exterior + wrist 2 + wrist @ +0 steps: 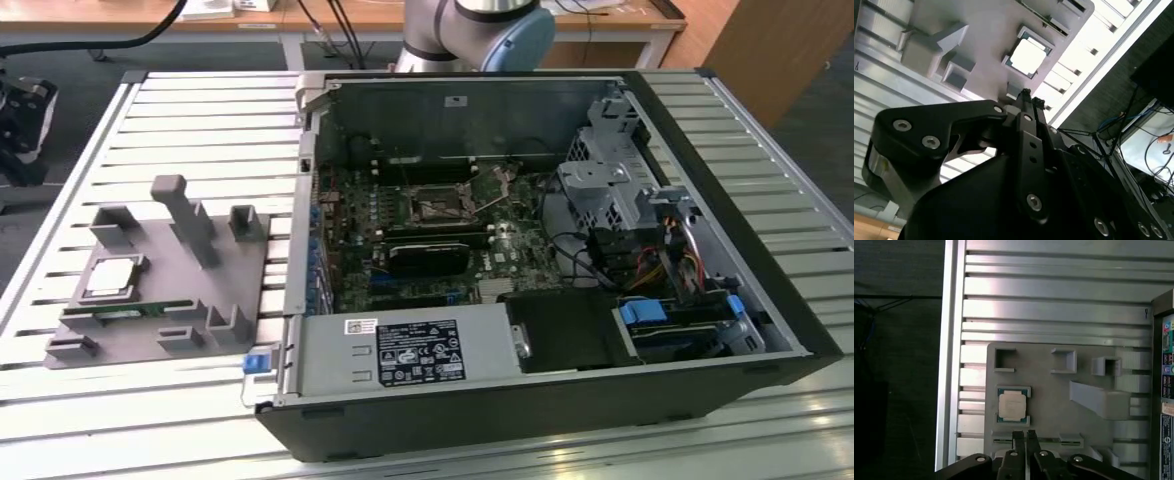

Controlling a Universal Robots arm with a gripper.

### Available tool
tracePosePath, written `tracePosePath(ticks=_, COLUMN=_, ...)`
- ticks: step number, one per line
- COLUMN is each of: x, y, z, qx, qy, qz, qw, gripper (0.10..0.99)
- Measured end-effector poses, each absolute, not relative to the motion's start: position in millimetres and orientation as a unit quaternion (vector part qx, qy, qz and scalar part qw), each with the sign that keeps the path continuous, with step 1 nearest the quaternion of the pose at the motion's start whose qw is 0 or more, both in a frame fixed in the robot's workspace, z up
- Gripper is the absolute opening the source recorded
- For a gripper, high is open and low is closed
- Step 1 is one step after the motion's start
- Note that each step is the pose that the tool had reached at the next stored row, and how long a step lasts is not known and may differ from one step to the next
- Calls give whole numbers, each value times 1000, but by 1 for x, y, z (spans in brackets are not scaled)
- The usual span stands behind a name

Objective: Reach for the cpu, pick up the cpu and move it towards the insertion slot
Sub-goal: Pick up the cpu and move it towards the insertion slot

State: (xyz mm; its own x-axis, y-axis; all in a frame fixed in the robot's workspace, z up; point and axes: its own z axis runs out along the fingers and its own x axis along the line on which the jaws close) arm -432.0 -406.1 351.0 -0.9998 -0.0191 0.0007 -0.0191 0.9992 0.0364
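Cpu (1013,405) is seen lying flat, shiny top up, in a square recess of the grey tray (1054,410). The tray is set on the slatted surface (187,120) beside the open case (467,425). In the exterior view the cpu is found towards that view's left, well apart from the slot (438,206). The slot is mounted on the board (518,248) inside the case, its dark centre showing within the metal frame.

The gripper (1025,435) is held above the tray, near the cpu but clear of it; no contact can be made out in both wrist views. The fingers (1017,441) are drawn together, tip against tip or nearly so, and nothing is gripped between them.

The task is judged to be at its first step. The reach is only partly made, the cpu has not been grasped or lifted, and nothing has been carried towards the slot.
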Motion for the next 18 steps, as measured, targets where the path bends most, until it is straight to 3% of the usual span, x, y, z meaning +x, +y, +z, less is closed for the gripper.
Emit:
tracePosePath(ticks=1, x=-433, y=-406, z=349, qx=10, qy=-1000, qz=-18, qw=1, gripper=235)
tracePosePath(ticks=4, x=-434, y=-406, z=346, qx=10, qy=-1000, qz=-15, qw=2, gripper=294)
tracePosePath(ticks=7, x=-434, y=-406, z=342, qx=10, qy=-1000, qz=-11, qw=4, gripper=471)
tracePosePath(ticks=10, x=-434, y=-406, z=338, qx=9, qy=-1000, qz=-10, qw=5, gripper=525)
tracePosePath(ticks=12, x=-434, y=-406, z=334, qx=9, qy=-1000, qz=-10, qw=5, gripper=643)
tracePosePath(ticks=13, x=-434, y=-407, z=332, qx=9, qy=-1000, qz=-10, qw=5, gripper=643)
tracePosePath(ticks=16, x=-434, y=-407, z=327, qx=9, qy=-1000, qz=-10, qw=5, gripper=816)
tracePosePath(ticks=17, x=-434, y=-407, z=325, qx=9, qy=-1000, qz=-10, qw=5, gripper=816)
tracePosePath(ticks=18, x=-434, y=-407, z=323, qx=9, qy=-1000, qz=-10, qw=5, gripper=875)
